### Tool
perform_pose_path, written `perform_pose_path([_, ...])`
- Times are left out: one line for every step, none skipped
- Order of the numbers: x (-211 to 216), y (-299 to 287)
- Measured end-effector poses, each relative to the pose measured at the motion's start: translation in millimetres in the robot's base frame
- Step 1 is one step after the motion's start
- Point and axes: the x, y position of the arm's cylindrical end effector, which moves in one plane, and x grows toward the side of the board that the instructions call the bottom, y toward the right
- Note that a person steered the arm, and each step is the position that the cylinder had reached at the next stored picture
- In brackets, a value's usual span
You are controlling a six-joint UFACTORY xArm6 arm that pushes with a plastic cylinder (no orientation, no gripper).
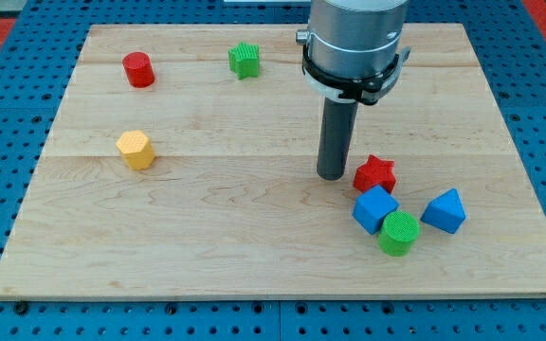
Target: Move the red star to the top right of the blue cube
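Note:
The red star lies right of the board's middle, touching the top edge of the blue cube. My tip stands on the board just left of the red star, very close to it or touching it. The blue cube sits directly below the star. A green cylinder rests against the cube's lower right side.
A blue triangular block lies right of the cube. A green star and a red cylinder sit near the view's top left. A yellow hexagonal block lies at the left. The wooden board sits on a blue pegboard.

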Motion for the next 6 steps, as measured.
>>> perform_pose_path([-19, 33])
perform_pose_path([-19, 22])
perform_pose_path([2, 44])
perform_pose_path([11, 79])
perform_pose_path([-72, 113])
perform_pose_path([-142, 170])
